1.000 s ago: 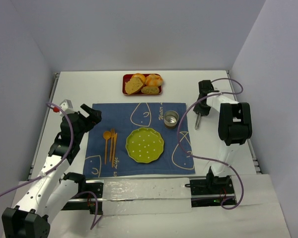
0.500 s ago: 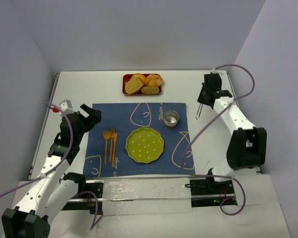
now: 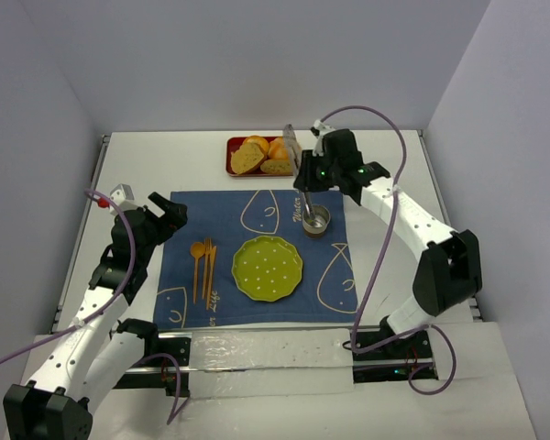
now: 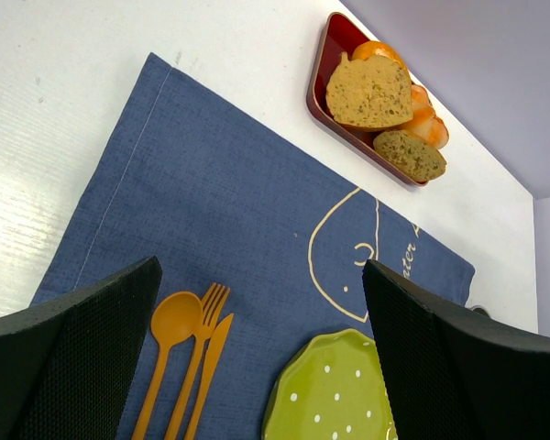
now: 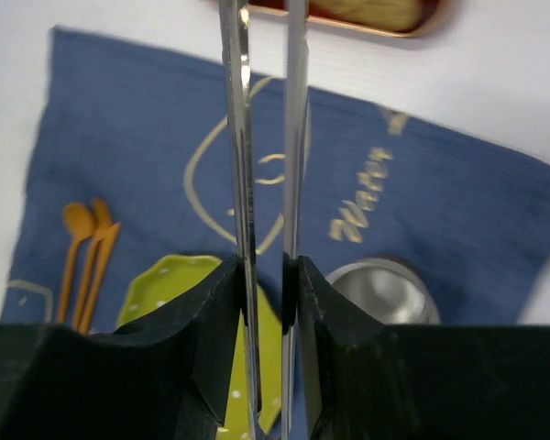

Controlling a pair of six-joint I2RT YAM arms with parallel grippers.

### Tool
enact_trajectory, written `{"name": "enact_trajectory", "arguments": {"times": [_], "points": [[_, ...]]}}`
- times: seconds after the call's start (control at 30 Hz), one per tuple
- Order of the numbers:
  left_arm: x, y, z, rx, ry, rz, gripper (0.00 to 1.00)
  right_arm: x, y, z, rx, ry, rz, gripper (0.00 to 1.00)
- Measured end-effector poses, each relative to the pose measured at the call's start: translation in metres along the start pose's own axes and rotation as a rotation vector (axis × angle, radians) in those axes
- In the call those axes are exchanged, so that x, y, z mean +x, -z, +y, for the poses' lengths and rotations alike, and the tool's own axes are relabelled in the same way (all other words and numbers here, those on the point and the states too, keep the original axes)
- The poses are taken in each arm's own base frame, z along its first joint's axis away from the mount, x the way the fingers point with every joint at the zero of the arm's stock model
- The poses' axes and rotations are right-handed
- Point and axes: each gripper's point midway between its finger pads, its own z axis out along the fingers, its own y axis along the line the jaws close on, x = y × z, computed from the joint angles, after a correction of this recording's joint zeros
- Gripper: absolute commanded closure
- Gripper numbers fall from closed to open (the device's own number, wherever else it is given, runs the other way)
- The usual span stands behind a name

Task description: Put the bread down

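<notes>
The right gripper (image 5: 261, 275) is clamped on metal tongs (image 5: 241, 137) whose blades stand almost together; the left gripper (image 4: 261, 357) hangs wide apart and empty. Both bread slices (image 3: 248, 157) lie in the red tray (image 3: 257, 174), leaning on the buns (image 3: 282, 147). Blades this narrow may shove a slice or snag a bun, and the arm could clip the metal cup (image 3: 315, 219). The wrist view cuts off the tong tips.

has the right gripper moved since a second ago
Yes. The right gripper, holding tongs, swung left from the table's right side to above the metal cup, beside the red tray.
</notes>
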Motion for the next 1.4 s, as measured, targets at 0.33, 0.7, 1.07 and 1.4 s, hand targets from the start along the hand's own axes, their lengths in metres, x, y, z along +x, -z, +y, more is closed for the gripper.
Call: {"name": "enact_trajectory", "arguments": {"times": [0.33, 0.7, 1.07, 1.4], "points": [[0.0, 0.0, 0.0, 0.0, 0.0, 0.0, 0.01, 0.012, -0.045, 0.036, -0.152, -0.059, 0.126, 0.49], [0.0, 0.0, 0.0, 0.0, 0.0, 0.0, 0.01, -0.007, -0.059, 0.043, -0.151, -0.106, 0.12, 0.39], [0.0, 0.001, 0.0, 0.001, 0.0, -0.002, 0.01, 0.019, -0.084, 0.038, -0.133, -0.2, 0.209, 0.39], [-0.001, 0.001, -0.001, 0.003, 0.001, -0.004, 0.01, 0.03, -0.112, 0.034, -0.117, -0.289, 0.251, 0.39]]}}
